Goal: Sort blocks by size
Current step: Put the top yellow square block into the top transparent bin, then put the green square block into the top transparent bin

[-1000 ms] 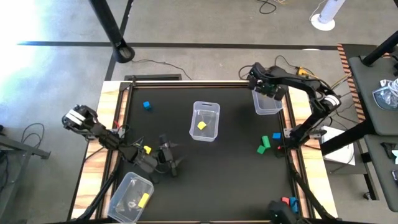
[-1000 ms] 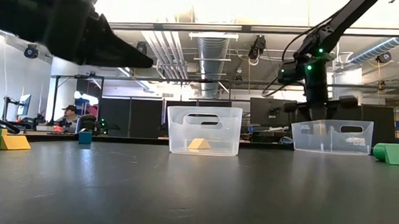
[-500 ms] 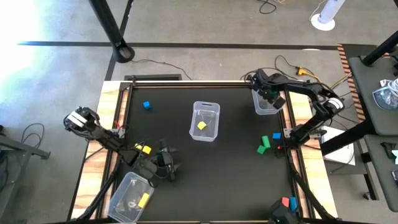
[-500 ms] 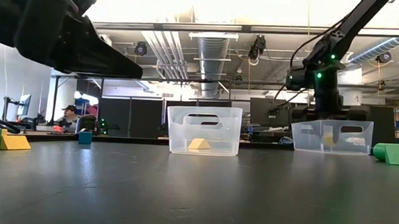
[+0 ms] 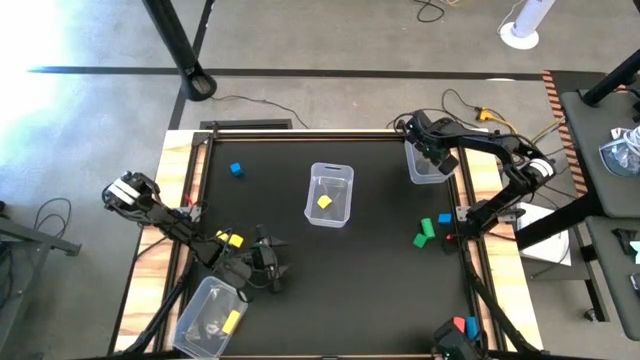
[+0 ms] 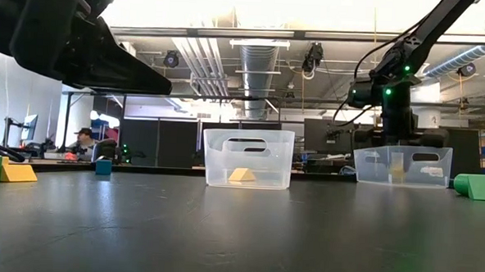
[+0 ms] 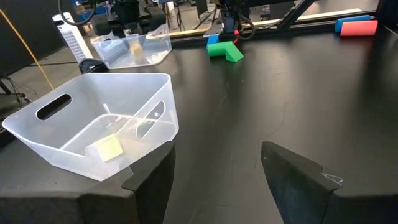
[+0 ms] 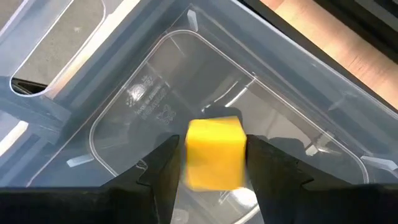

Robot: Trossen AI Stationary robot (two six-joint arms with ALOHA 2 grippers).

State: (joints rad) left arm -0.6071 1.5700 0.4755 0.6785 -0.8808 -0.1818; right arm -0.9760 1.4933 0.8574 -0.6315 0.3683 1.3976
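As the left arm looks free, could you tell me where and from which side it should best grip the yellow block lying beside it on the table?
Probably from straight above, fingers closing across the short width of the yellow block. It lies flat on the black table, apart from the clear bin, so its sides look free. The left gripper is open and close by.

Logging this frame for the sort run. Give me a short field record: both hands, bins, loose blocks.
right hand: over the far-right bin, yellow block between its fingers
left hand: open, empty, near-left of the table, facing the centre bin
centre bin: one yellow block
near-left bin: one yellow bar
loose blocks: blue cube far left; green blocks right side
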